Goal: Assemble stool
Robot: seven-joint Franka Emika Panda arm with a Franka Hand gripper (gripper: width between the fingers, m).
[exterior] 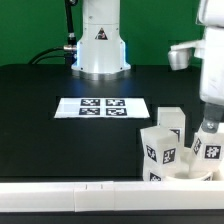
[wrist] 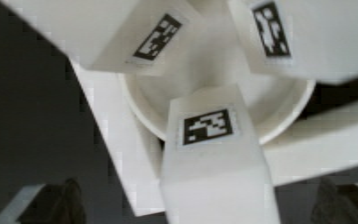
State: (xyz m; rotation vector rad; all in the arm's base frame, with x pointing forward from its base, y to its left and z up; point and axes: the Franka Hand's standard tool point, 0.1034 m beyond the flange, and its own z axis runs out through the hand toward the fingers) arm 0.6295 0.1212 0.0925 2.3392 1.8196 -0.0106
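White legs (exterior: 160, 148): three stubby tagged blocks stand close together at the exterior view's right, by the rail (exterior: 100, 194).
Seat (wrist: 220, 100): round disc under the legs, maybe touching them.
Jaws (wrist: 211, 205): wide open, holding nothing.
Table (exterior: 40, 100): black.

**newbie:** what's the arm look like?

**mod:** glossy white rounded base (exterior: 100, 45) with a black triangle warning sticker, black cables off its side. White wrist link (exterior: 210, 60), grey band, dark fingertips (wrist: 60, 200) on the gripper (wrist: 202, 205).
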